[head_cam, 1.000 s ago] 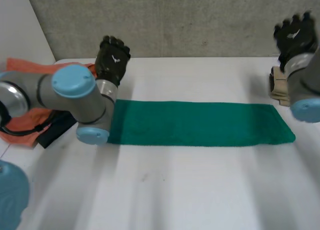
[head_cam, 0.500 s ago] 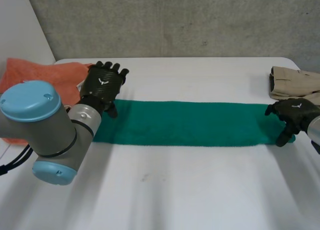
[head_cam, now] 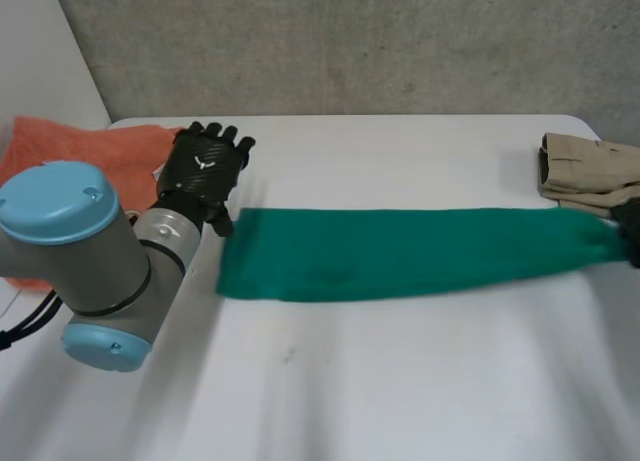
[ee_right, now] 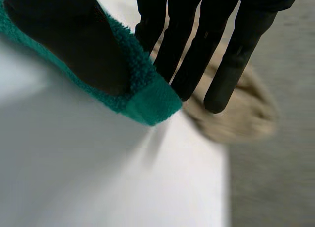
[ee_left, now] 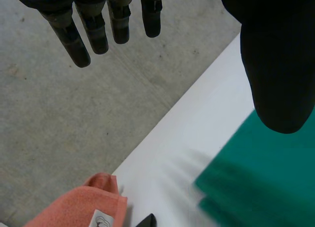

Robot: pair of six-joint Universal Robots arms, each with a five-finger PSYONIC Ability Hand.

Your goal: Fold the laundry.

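While right hand point(ee_right: 221, 49) pinches the green towel point(head_cam: 400, 253), left hand point(head_cam: 203, 171) hovers straight-fingered

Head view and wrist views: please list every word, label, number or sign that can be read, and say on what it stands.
No text can be read here.
On the white tag of the orange cloth: a dark printed mark, too small to read.
On the back of the left hand: a small white sign, no letters.
On the green towel and the beige cloth: no writing seen.
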